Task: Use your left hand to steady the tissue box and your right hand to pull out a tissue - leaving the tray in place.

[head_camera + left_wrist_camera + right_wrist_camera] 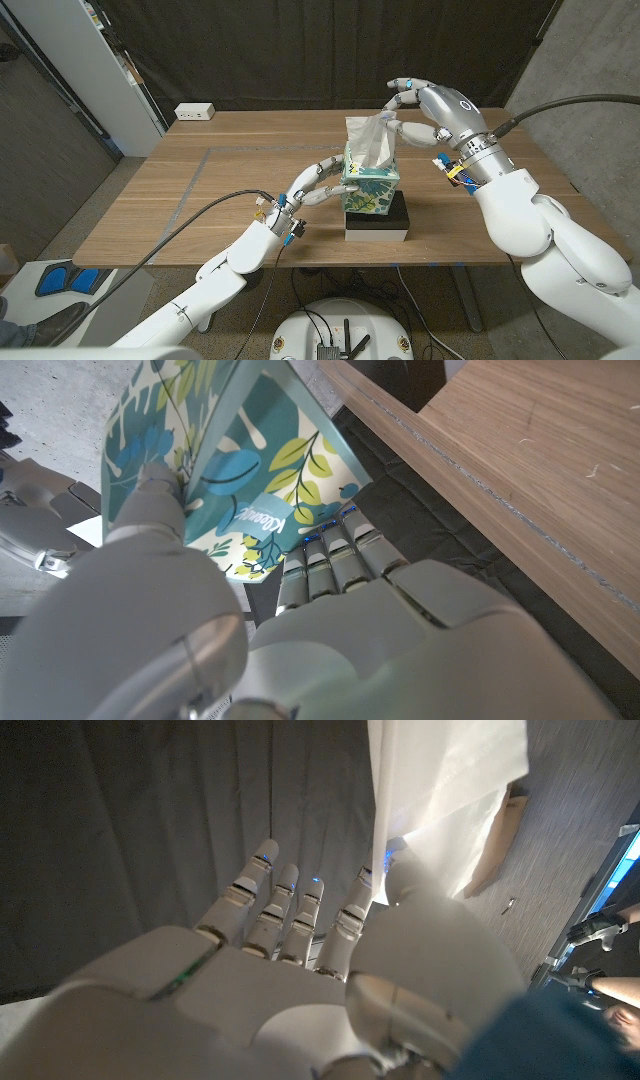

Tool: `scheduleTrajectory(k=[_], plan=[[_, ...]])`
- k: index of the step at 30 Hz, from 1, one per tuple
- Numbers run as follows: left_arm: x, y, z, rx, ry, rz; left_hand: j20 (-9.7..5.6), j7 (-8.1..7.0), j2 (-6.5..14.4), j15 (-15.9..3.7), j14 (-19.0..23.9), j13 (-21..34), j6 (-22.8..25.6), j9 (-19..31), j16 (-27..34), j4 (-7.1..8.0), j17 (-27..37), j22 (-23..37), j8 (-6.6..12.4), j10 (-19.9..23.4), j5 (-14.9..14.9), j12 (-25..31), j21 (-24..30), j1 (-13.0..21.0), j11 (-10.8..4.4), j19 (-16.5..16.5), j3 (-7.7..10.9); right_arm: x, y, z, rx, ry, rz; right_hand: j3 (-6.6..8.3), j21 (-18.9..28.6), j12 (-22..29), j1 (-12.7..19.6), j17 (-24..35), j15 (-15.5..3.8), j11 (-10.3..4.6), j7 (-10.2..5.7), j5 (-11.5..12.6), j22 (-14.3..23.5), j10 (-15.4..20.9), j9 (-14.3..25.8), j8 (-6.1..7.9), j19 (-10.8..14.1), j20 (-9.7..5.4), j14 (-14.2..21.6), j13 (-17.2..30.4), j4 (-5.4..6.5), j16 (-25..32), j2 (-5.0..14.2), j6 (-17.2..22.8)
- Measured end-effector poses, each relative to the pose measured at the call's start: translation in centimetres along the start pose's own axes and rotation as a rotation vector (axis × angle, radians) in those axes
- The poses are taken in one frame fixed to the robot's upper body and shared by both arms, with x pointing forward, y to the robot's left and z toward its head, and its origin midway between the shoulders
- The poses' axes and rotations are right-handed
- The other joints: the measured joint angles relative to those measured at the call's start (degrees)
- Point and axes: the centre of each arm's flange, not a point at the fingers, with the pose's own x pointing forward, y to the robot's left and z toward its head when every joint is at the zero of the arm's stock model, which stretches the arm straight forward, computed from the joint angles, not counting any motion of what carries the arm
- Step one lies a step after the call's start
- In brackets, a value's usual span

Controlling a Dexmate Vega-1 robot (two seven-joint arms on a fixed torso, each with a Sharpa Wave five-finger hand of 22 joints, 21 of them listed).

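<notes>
Nearest the lens, the robot's left hand (312, 185) grips the teal leaf-print cardboard tissue box (372, 181), fingers wrapped on its side. That box is held above a black and white rectangular tray (377, 224), just beyond the left fingertips. Up above the box, the right hand (425, 108) pinches one white tissue (369, 140) between thumb and finger, other fingers spread; the sheet's lower end is in the box slot. Light wooden table (200, 190) with a faint taped outline, dark curtain behind, grey carpet around. Plenty of bare wood left of the left hand and right of the right. One white power strip (195, 112) sits at the far edge.
</notes>
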Motion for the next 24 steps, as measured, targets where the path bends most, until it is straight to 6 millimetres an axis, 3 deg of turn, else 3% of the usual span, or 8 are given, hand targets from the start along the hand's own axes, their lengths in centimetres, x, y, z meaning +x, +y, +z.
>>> scheduleTrajectory(k=[24], plan=[[-0.7,1.2,0.9,-0.013,-0.009,-0.004,-0.22,0.04,0.1,0.2,0.2,0.0,0.4,0.0,0.0,-0.08,0.0,0.0,0.21,0.7,0.4,0.0,0.0,0.1,0.08,0.2,-0.08,-1.0,-1.1,1.6,0.021,0.031,-0.226,-0.81,0.2,0.6,0.0,1.1,0.0,-1.13,0.23,-0.4,0.3,1.7,-0.1,0.95,0.4,-0.42,1.4,0.8,-0.02,1.3,0.0,0.2]])
